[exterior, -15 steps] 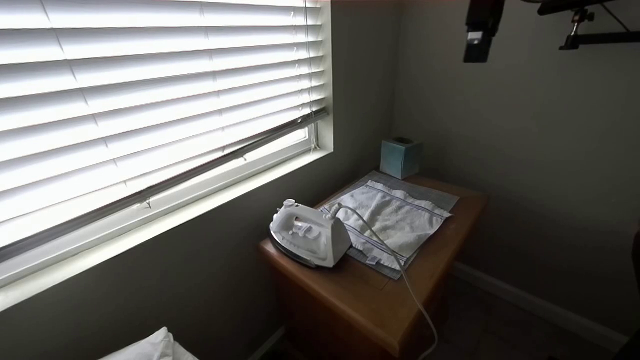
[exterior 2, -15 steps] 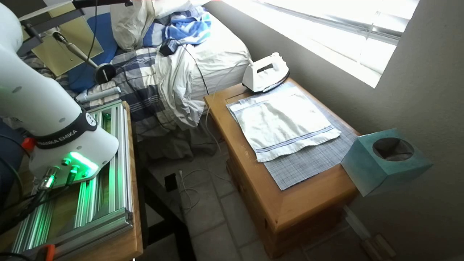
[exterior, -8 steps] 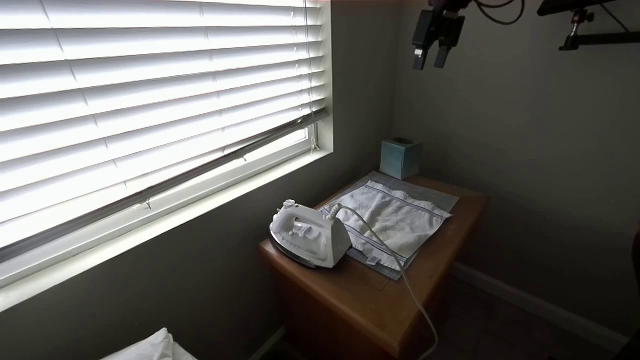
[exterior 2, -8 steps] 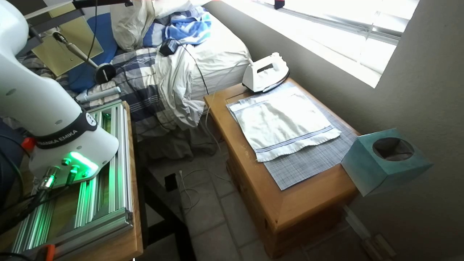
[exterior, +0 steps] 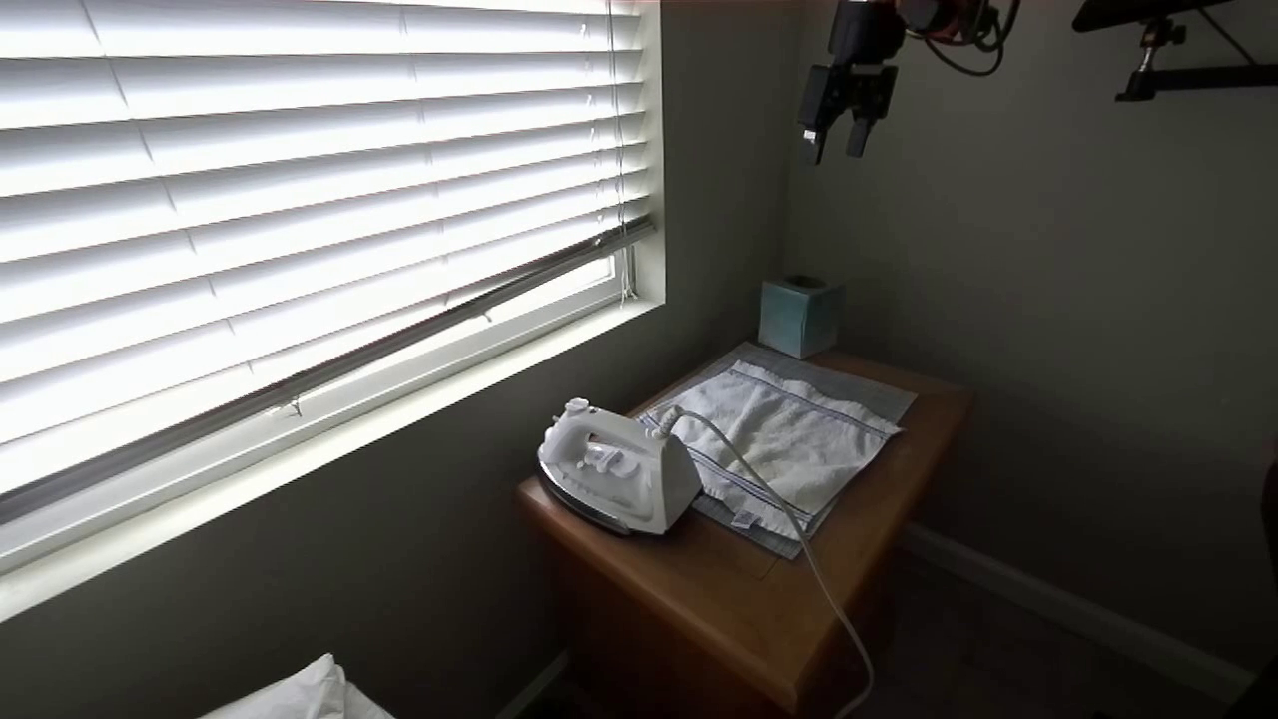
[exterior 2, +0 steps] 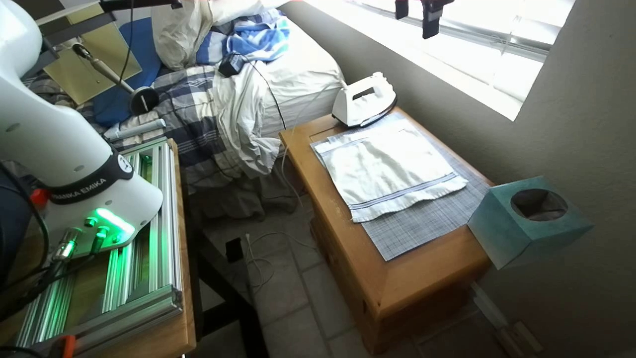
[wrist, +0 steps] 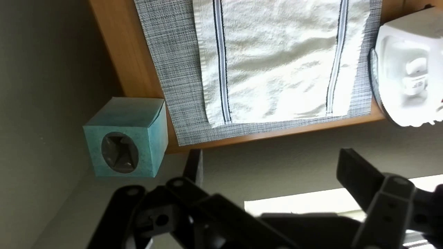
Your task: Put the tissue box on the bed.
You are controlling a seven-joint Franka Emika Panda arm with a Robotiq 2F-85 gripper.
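I have the fingers spread wide, well above the tabletop; tissue box stands upright at its wall-side corner.

The robot's big white arm bends up from its base, where a green light glows. A black band with white letters wraps around it low down. In an exterior view the black gripper hangs up high, and its two fingers point down. The wrist view shows them spread wide, with a big gap between.
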